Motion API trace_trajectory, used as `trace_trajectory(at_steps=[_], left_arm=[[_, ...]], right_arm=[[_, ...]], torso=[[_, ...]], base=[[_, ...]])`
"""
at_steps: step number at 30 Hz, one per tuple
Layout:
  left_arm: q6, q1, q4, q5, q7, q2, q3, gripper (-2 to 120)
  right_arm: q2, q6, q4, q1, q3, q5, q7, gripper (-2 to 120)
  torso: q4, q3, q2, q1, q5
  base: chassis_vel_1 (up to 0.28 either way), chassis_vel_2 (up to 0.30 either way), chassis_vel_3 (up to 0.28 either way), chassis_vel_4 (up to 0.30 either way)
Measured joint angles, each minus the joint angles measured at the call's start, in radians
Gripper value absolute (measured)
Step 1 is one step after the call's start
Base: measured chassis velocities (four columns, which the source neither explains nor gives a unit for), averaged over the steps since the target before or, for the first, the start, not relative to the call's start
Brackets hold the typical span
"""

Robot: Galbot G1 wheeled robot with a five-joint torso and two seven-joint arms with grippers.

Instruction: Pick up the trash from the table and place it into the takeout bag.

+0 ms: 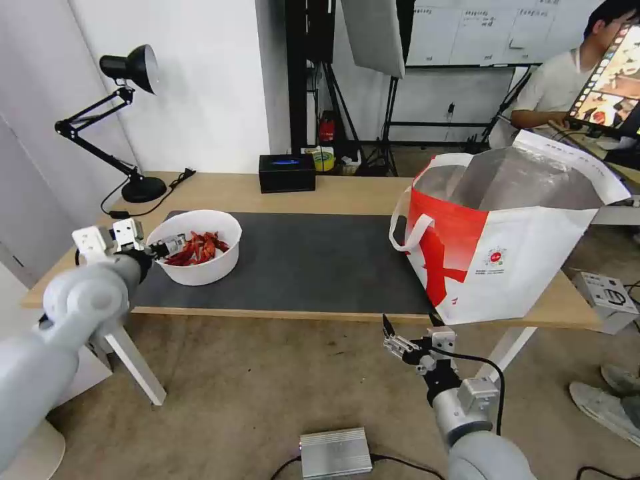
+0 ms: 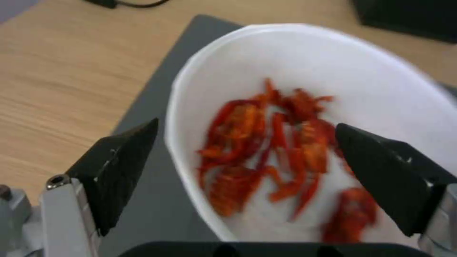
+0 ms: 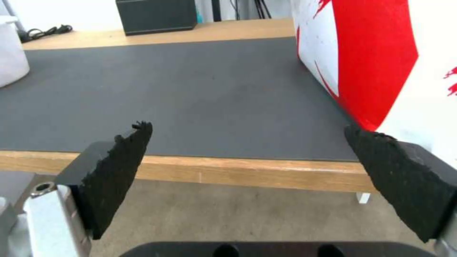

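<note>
Light wood runs the length of the table (image 1: 347,193), with a dark grey mat (image 1: 313,260) down its middle and a black desk lamp (image 1: 127,120) at the far left corner. On the left, the left gripper (image 2: 245,171) sits at the white bowl of red crayfish shells (image 1: 197,247), jaws spread wide: the bowl's near rim runs up between them, one finger outside over the mat, the other over the shells inside. Nothing is pinched yet, so I'd call this lining up for a rim grasp. Behind the mat's middle stands a black rectangular box (image 1: 287,172), well beyond either gripper. To the right, the right gripper (image 3: 247,157) hangs just in front of the table's front edge, jaws spread and empty, the mat straight ahead between them and the takeout bag (image 1: 513,247) just past its outer finger. That bag stands open at the table's right end, foil lining showing. My read: the bowl is the one piece of trash showing on the table, and it is not yet lifted.
</note>
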Motion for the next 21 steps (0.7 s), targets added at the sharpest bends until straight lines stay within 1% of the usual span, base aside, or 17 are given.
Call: trace_trajectory(at_steps=[1,3,5,7,9,12,13,14,16,17,21], left_arm=[[0.0,0.0,0.0,0.0,0.0,0.0,0.0,100],[0.007,-0.034,0.031,-0.001,-0.019,0.0,0.029,100],[0.008,-0.04,0.038,-0.002,-0.022,0.0,0.035,100],[0.03,-0.068,0.069,-0.035,-0.043,-0.004,0.06,100],[0.037,-0.075,0.077,-0.045,-0.05,-0.006,0.066,100],[0.064,-0.099,0.103,-0.124,-0.078,-0.016,0.077,100],[0.064,-0.099,0.103,-0.124,-0.078,-0.016,0.077,100],[0.069,-0.109,0.11,-0.153,-0.092,-0.021,0.081,99],[0.079,-0.124,0.121,-0.194,-0.107,-0.025,0.087,93],[0.079,-0.124,0.121,-0.194,-0.107,-0.025,0.087,93],[0.1,-0.161,0.137,-0.248,-0.148,-0.031,0.107,75]], right_arm=[[0.0,0.0,0.0,0.0,0.0,0.0,0.0,100],[0.0,0.0,0.0,0.0,0.0,0.0,0.0,100],[0.0,0.0,0.0,0.0,0.0,0.0,0.0,100],[0.0,0.0,0.0,0.0,0.0,0.0,0.0,100],[0.0,0.0,0.0,0.0,0.0,0.0,0.0,100],[0.0,0.0,0.0,0.0,0.0,0.0,0.0,100],[0.0,0.0,0.0,0.0,0.0,0.0,0.0,100],[0.0,0.0,0.0,0.0,0.0,0.0,0.0,100],[0.0,0.0,0.0,0.0,0.0,0.0,0.0,100],[0.0,0.0,0.0,0.0,0.0,0.0,0.0,100],[0.0,0.0,0.0,0.0,0.0,0.0,0.0,100]], torso=[[0.0,0.0,0.0,0.0,0.0],[-0.0001,0.0,0.0,0.0,0.0],[0.0,0.0,0.0,0.0,0.0],[0.0,0.0,0.0,0.0,0.0],[0.0001,0.0,0.0,0.0,0.0],[0.0001,0.0,0.0,0.0,0.0],[0.0001,0.0,0.0,0.0,0.0],[0.0,0.0,0.0,0.0,0.0],[0.0,0.0,0.0,0.0,0.0],[0.0,0.0,0.0,0.0,0.0],[0.0,0.0,0.0,0.0,0.0001]], base=[[0.0,0.0,0.0,0.0],[0.0,0.0,0.0,0.0],[0.0,0.0,0.0,0.0],[0.0,0.0,0.0,0.0],[0.0,0.0,0.0,0.0],[0.0,0.0,0.0,0.0],[0.0,0.0,0.0,0.0],[0.0,0.0,0.0,0.0],[0.0,0.0,0.0,0.0],[0.0,0.0,0.0,0.0],[0.0,0.0,0.0,0.0]])
